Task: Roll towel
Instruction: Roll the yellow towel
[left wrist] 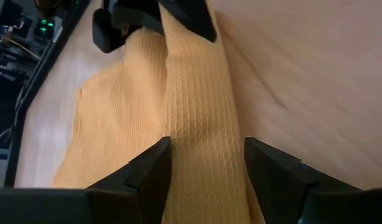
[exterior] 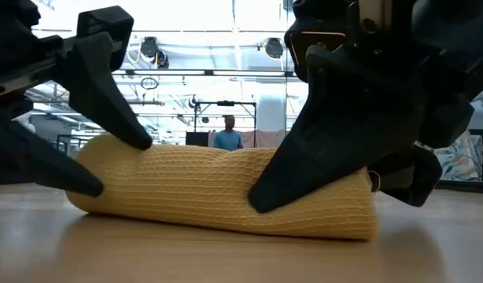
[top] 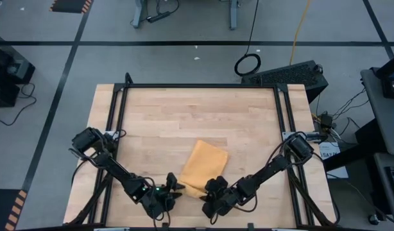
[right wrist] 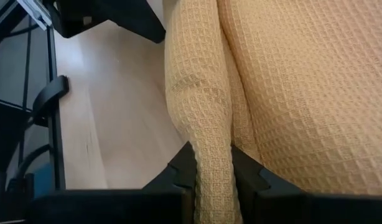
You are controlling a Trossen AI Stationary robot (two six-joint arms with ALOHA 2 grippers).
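Towel point(top: 203, 165): near edge of my table point(top: 184, 109), between my arms.
Left tool point(left wrist: 203, 171): open, straddling the rolled edge.
Right tool point(right wrist: 213, 171): pinched shut on the roll.
Progress: first turns rolled; flat part remains.

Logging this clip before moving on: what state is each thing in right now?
towel: partly rolled at its near edge, the rest flat on the table.
left gripper: fingers open, straddling the rolled edge.
right gripper: fingers shut on the roll.
table: holds the towel near its front edge.
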